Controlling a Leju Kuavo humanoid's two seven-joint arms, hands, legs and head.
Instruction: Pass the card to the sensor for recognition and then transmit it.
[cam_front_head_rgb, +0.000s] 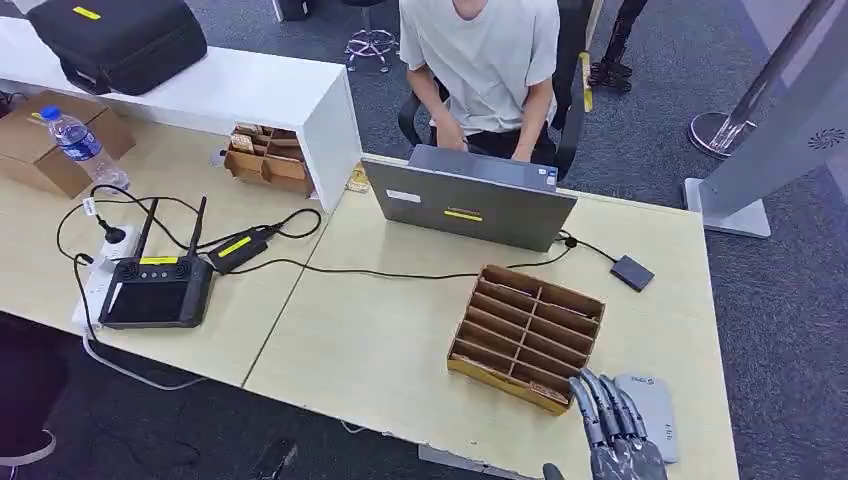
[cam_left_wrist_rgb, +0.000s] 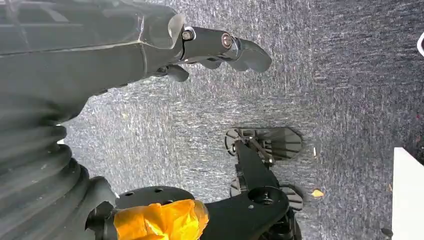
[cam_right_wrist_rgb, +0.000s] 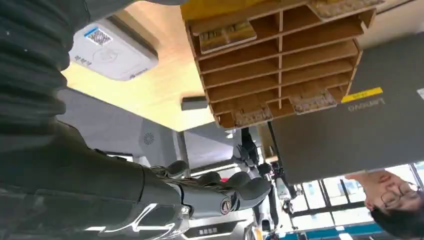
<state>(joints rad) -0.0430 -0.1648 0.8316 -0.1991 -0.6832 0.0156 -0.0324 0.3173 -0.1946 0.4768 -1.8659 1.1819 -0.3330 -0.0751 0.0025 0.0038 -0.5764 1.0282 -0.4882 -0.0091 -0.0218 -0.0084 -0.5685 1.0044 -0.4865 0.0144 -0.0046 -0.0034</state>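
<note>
A wooden slotted card box stands on the desk near its front right. In the right wrist view a card lies in one slot of the box, and more cards sit in other slots. A flat grey-white sensor pad with a QR label lies just right of the box. My right hand hovers between box and pad, fingers stretched out and holding nothing. My left hand hangs over the carpet with nothing in it.
A grey laptop stands behind the box, and a person sits at it. A small black box on a cable lies to the right of the laptop. A controller, cables and a water bottle occupy the left desk.
</note>
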